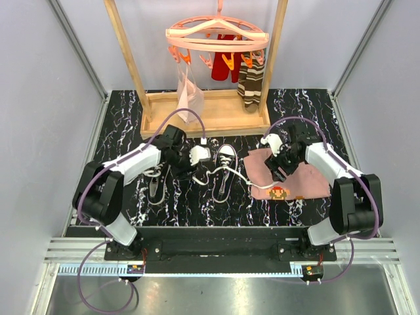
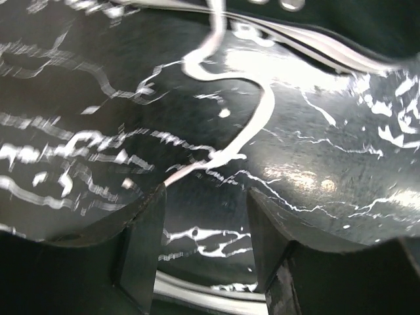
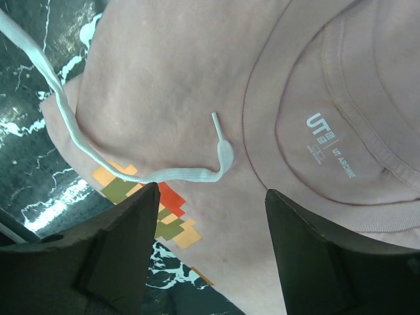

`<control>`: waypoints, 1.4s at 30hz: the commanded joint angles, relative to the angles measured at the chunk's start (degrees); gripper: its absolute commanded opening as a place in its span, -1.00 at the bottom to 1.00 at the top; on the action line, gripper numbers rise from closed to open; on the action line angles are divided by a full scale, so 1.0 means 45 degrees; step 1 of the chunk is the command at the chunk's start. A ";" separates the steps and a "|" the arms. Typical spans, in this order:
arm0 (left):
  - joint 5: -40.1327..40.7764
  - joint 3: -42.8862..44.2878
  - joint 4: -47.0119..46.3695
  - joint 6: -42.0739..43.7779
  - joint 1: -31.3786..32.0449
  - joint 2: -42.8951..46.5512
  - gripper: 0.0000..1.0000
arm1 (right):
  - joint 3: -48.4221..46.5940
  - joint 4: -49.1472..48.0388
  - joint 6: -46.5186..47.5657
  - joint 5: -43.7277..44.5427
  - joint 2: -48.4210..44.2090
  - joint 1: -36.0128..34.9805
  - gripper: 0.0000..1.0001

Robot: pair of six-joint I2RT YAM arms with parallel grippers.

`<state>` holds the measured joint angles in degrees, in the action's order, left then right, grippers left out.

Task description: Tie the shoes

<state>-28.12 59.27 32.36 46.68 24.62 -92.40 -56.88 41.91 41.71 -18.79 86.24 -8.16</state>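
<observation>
Two dark sneakers with white toe caps lie on the black marble table. The right shoe (image 1: 223,172) lies mid-table. The left shoe (image 1: 155,184) is partly hidden under my left arm. My left gripper (image 1: 195,169) hangs open and empty between them. In the left wrist view it (image 2: 207,193) is low over the table, with a loose white lace (image 2: 257,121) ahead of the fingertips. My right gripper (image 1: 274,169) is open and empty over the pink cloth (image 1: 289,177). In the right wrist view it (image 3: 211,190) hovers just short of the lace end (image 3: 220,161) lying on the cloth (image 3: 164,79).
A wooden drying rack (image 1: 203,115) stands at the back with a pink hanger (image 1: 216,36), striped socks (image 1: 251,82) and a pale garment (image 1: 189,92). The pink cloth bears a pixel figure (image 1: 279,192). Grey walls close in both sides.
</observation>
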 commanded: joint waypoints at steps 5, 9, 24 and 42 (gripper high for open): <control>0.0096 0.0756 0.0368 0.3182 0.0641 -0.1282 0.08 | -0.1205 0.0023 0.0438 -0.0376 0.1654 0.0310 0.28; 0.0272 0.0775 0.0368 0.3728 0.0778 -0.1517 0.08 | -0.1305 -0.0095 0.0378 -0.0084 0.2261 0.0369 0.14; 0.1034 0.0620 0.0074 0.5271 0.1325 -0.1772 -0.01 | -0.1266 -0.0310 -0.0031 -0.0259 0.2516 0.0408 -1.00; 0.2694 -0.0573 0.0951 0.4159 -0.0099 0.1665 -1.00 | -0.1051 -0.0387 -0.0365 0.2102 -0.0317 0.1695 -1.00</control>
<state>-17.61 56.31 34.63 66.74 26.61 -89.69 -60.84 41.32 39.13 -14.17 84.66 -2.79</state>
